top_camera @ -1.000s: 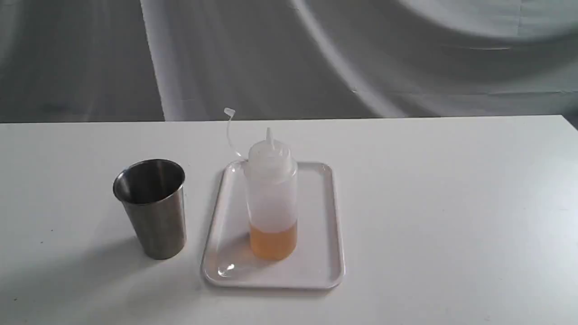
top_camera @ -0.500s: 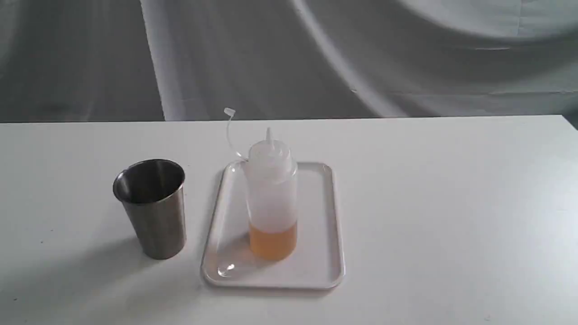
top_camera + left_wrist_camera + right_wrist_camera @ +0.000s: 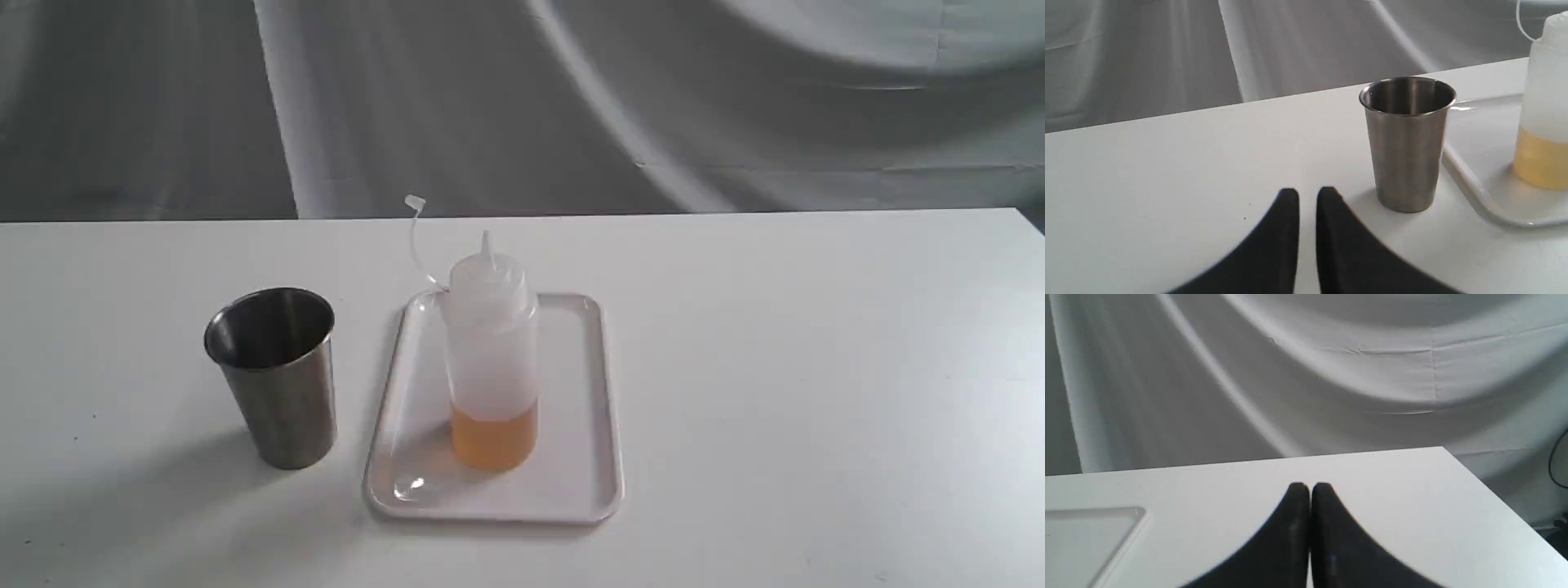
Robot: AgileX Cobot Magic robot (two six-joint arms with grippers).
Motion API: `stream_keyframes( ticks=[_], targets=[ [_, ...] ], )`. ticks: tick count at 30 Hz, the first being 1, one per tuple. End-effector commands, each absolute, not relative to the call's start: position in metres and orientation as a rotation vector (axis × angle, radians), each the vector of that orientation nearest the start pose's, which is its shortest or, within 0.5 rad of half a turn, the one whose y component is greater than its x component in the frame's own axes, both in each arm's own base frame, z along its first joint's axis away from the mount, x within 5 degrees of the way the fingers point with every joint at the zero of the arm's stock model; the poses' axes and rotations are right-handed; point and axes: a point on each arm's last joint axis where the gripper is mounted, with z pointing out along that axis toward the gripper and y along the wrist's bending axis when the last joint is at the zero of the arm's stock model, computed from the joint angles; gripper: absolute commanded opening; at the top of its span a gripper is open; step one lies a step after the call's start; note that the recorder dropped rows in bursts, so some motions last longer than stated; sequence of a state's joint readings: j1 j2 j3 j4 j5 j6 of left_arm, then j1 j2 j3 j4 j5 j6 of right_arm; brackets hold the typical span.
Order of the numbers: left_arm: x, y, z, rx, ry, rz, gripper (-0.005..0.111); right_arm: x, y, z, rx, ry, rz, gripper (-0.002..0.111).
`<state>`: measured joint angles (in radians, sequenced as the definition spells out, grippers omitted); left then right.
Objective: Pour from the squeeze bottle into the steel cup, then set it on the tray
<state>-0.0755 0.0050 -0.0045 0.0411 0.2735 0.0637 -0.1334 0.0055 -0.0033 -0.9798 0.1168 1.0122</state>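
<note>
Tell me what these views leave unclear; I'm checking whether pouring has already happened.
Steel cup contents: its dark interior hides the bottom, exterior and left wrist views.
Squeeze bottle nozzle: cut off by the left wrist picture's edge.
Tray: right wrist view shows one corner, the rest cut off.

Nothing can be read: no text, label, brand or number shows on the bottle [image 3: 490, 343], cup [image 3: 282, 400], tray [image 3: 589, 457] or tabletop [image 3: 816, 367].

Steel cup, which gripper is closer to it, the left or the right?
Left. The left gripper hangs well back from the steel cup, not touching. The right gripper is past the tray's far side; its view shows only a tray corner, no cup.
</note>
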Motion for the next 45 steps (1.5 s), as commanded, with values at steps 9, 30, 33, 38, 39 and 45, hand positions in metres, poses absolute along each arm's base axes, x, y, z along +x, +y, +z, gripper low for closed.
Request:
stream_keyframes(
  ticks=[9, 30, 33, 38, 39, 45],
  targets=[
    [0.055, -0.004, 0.189, 0.151, 1.743, 0.023, 0.008, 0.054, -0.018, 0.204, 0.231, 1.573, -0.168, 0.0],
    [0.055, -0.004, 0.189, 0.151, 1.743, 0.023, 0.008, 0.055, -0.002, 0.187, 0.018, 1.768, -0.096, 0.0],
    [0.055, -0.004, 0.189, 0.151, 1.743, 0.023, 0.008, 0.054, -0.001, 0.185, 0.039, 1.796, -0.069, 0.0],
    [0.055, -0.004, 0.189, 0.151, 1.743, 0.023, 0.008, 0.054, -0.001, 0.184, 0.061, 1.808, -0.049, 0.0],
    [0.055, -0.004, 0.189, 0.151, 1.743, 0.023, 0.008, 0.054, -0.001, 0.184, 0.061, 1.808, -0.049, 0.0],
    [0.055, -0.004, 0.189, 0.151, 1.743, 0.023, 0.008, 0.054, -0.005, 0.184, 0.133, 1.805, -0.091, 0.0]
  ],
)
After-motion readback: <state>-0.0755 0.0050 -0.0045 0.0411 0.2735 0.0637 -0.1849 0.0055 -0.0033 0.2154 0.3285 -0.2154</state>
